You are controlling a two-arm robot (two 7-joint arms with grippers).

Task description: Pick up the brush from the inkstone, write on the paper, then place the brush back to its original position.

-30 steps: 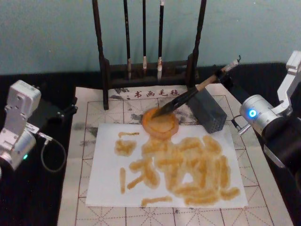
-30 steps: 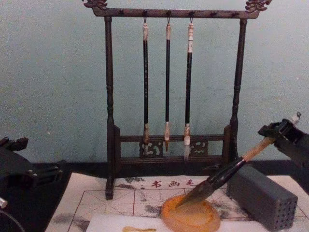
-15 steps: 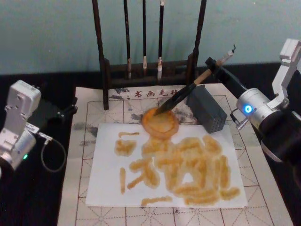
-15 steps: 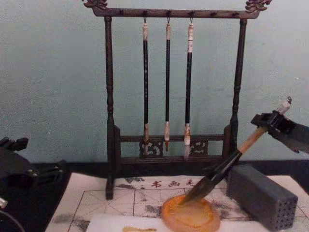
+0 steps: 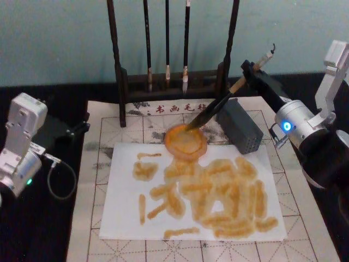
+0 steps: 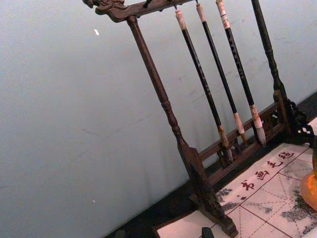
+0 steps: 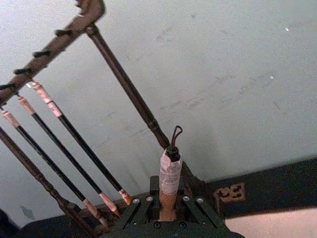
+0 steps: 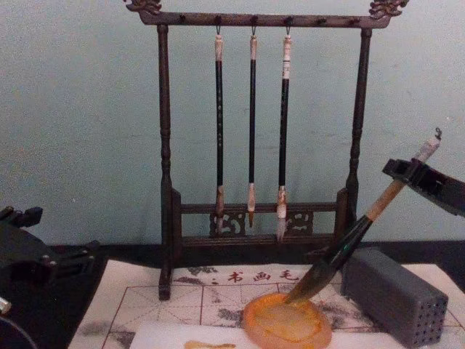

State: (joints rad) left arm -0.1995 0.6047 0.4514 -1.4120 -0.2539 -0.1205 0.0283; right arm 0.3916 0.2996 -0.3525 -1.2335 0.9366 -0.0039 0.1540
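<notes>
The thick calligraphy brush [image 5: 221, 101], a tan wooden handle above a glossy black section, leans steeply. The right gripper [image 5: 248, 71] clamps it near its whitish capped end, toward the table's far right. Its dark bristle tip meets the far rim of the round, translucent amber inkstone [image 5: 186, 143]. The left gripper [image 5: 80, 126] sits parked by the table's left edge.

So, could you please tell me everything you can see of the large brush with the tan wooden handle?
The brush has a light tan wooden handle, a black lower section, a dark bristle tip and a whitish end cap with a small dark loop. It leans, tip down at the back rim of the orange inkstone, cap up toward the robot's right. The right tool is shut on the tan handle just below the cap. The tip touches the dish.
</notes>
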